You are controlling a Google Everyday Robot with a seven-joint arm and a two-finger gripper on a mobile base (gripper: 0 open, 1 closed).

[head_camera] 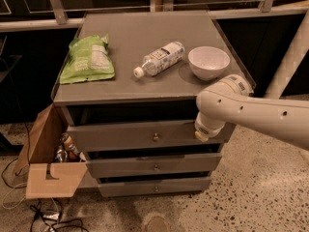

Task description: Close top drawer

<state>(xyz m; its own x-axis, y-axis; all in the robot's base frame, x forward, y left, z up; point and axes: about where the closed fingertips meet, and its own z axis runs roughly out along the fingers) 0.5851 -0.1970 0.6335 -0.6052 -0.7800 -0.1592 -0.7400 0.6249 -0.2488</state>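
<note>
The top drawer (125,135) is a wide grey drawer with a small round knob (155,137) at its centre. It stands pulled out a little from the grey cabinet (145,88), with a dark gap above its front. My white arm reaches in from the right. The gripper (203,133) sits at the right end of the drawer front, against its upper edge. Its fingers show just below the wrist.
On the cabinet top lie a green snack bag (88,59), a clear plastic bottle (159,58) on its side and a white bowl (208,62). Two shorter drawers (154,167) sit below. An open cardboard box (46,163) and cables stand at the left on the floor.
</note>
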